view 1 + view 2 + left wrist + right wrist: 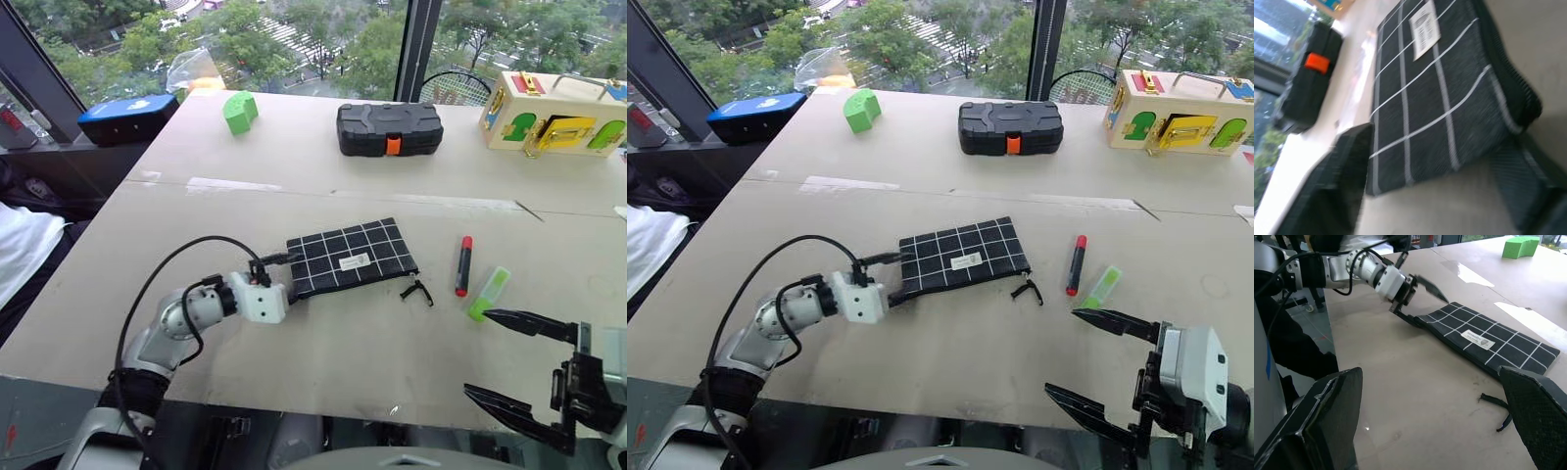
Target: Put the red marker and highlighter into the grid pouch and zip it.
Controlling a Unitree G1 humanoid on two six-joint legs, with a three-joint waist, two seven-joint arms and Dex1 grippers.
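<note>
The grid pouch (348, 255) lies flat on the table (323, 352), black with white lines and a small white label, its black pull cord (418, 291) trailing off its right end. My left gripper (297, 276) is at the pouch's left end, fingers (1337, 186) apart with that end between them. The red marker (462, 265) lies right of the pouch, red cap pointing away from me. Beside it rests the light-green highlighter (489, 293). My right gripper (477, 351) hovers wide open near the table's front edge, just short of the highlighter, holding nothing.
At the far side stand a black hard case with an orange latch (389, 129), a green block (239, 111) and a wooden latch box (554, 113). A blue box (127, 117) sits off the table's far-left corner.
</note>
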